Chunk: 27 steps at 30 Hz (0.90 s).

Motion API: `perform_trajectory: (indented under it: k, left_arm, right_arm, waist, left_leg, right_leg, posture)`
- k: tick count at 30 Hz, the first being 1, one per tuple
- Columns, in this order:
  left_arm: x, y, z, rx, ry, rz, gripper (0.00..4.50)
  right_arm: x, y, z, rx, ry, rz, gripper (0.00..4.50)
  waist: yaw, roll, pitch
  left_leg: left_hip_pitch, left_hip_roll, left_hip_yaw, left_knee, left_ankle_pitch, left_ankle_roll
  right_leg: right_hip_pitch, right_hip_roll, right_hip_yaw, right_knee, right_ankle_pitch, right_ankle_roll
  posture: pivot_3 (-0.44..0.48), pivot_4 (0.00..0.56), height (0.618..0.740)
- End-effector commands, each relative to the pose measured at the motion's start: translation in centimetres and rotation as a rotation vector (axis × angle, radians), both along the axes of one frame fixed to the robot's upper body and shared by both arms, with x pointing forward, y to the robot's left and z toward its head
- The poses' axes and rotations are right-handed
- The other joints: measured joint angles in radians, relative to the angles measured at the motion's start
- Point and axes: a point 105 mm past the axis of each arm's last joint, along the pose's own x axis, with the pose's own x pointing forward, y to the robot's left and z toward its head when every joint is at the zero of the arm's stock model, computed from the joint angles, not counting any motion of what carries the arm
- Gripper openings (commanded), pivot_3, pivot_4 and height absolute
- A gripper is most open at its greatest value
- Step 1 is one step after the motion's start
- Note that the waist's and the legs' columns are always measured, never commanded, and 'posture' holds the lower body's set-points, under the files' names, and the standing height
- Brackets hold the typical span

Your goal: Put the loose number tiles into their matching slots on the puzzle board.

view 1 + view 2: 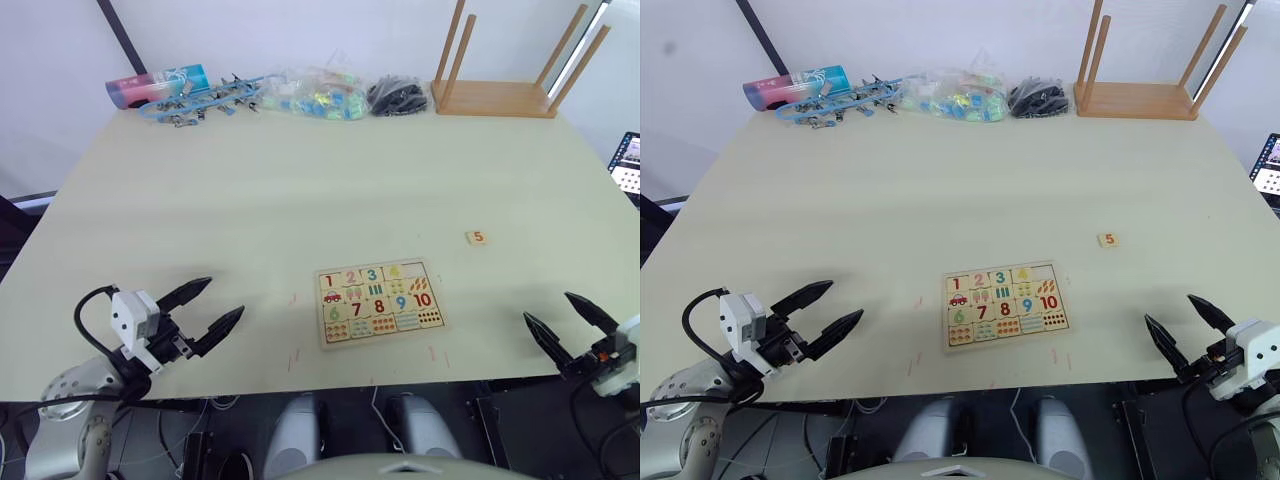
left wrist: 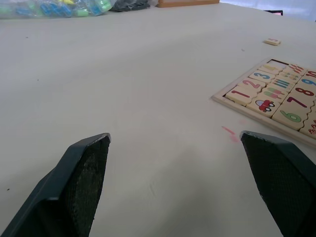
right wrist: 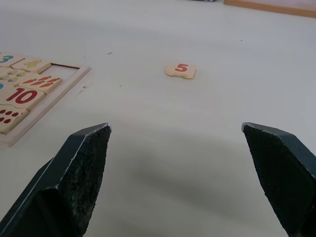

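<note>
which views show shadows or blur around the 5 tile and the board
Right wrist view: the 5 tile reads sharp, with a soft shadow on the table between the open jaws of the right gripper. Left wrist view: the puzzle board is legible, the far tile blurred. Left eye view: even light, no glare.

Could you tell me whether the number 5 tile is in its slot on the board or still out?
Out: the 5 tile lies on the table, apart from the puzzle board.

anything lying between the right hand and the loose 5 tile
Nothing: in the right wrist view the stretch from the open right hand to the 5 tile is bare table. The puzzle board sits off to one side.
</note>
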Motion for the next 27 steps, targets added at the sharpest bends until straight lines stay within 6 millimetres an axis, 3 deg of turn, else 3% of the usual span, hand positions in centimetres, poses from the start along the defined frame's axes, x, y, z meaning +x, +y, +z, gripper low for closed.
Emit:
perform_trajectory:
  k: [1, 10, 17, 27]
  left_arm:
    - [0.1, -0.3, 0.7, -0.004, -0.033, -0.02, 4.5]
    - [0.7, -1.4, 1.5, 0.013, -0.054, -0.111, 4.5]
    - [1.4, -2.1, 2.1, 0.047, -0.067, -0.269, 4.5]
    - [2.0, -3.5, 3.3, 0.082, -0.089, -0.469, 4.5]
  right_arm:
    - [0.3, -0.1, 1.0, -0.026, -0.042, 0.006, 4.46]
    - [2.4, 0.4, 0.9, 0.032, -0.025, -0.057, 4.46]
    - [6.7, 1.9, 2.4, 0.033, -0.041, -0.117, 4.46]
    - [11.6, 4.1, 2.3, 0.02, 0.111, -0.174, 4.46]
  waist:
    - [0.0, 0.0, 0.0]
    - [-0.001, 0.0, 0.0]
    - [-0.004, 0.0, 0.0]
    - [-0.004, 0.0, 0.0]
  left_leg:
    - [0.0, 0.0, 0.0, 0.0, 0.0, 0.0]
    - [0.0, 0.0, 0.0, 0.0, 0.0, 0.0]
    - [0.0, -0.001, 0.0, 0.0, 0.0, 0.0]
    - [-0.001, -0.002, 0.001, 0.0, 0.0, 0.0]
  right_leg:
    - [0.0, 0.0, 0.0, 0.0, 0.0, 0.0]
    - [0.0, 0.001, 0.0, 0.0, 0.0, 0.0]
    - [0.0, 0.002, 0.0, 0.001, 0.0, 0.0]
    - [0.0, 0.002, 0.0, 0.001, 0.0, 0.0]
  posture:
    - [0.0, 0.15, 0.737]
    - [0.0, 0.15, 0.737]
    - [0.0, 0.15, 0.737]
    - [0.0, 0.15, 0.737]
